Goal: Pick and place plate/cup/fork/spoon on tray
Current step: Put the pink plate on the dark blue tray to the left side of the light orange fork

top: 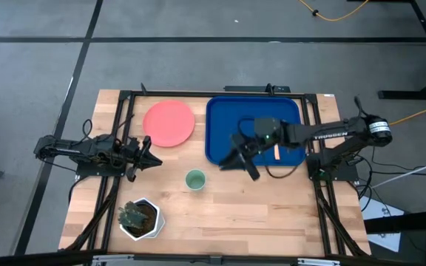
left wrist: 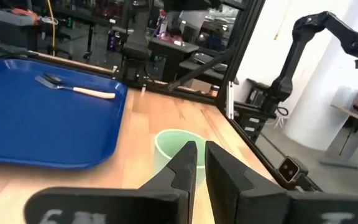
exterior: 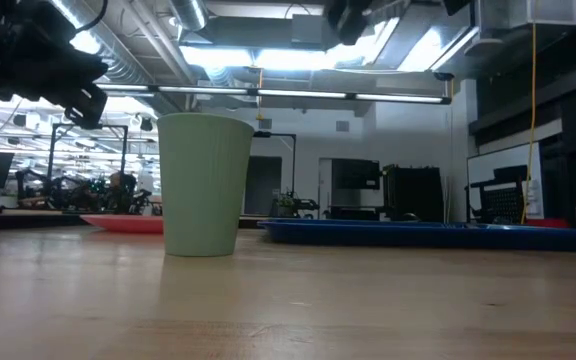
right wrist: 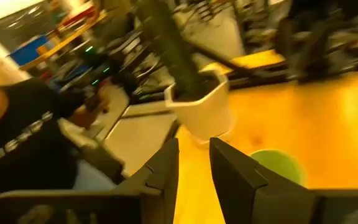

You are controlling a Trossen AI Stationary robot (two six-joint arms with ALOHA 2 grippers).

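The pale green cup stands upright on the wooden table near the middle, and also shows in the low view. The coral-pink plate lies flat on the table left of the blue tray. The tan-handled fork lies on the tray floor, and also shows in the left wrist view. The spoon lies beside the fork. My right gripper hovers over the tray's near left corner, right of the cup, slightly open and empty. My left gripper waits left of the cup, shut and empty.
A white pot with a plant stands at the table's near left. A person in a dark shirt is beyond the table's edge. Bare wood lies between the cup and the table's near right.
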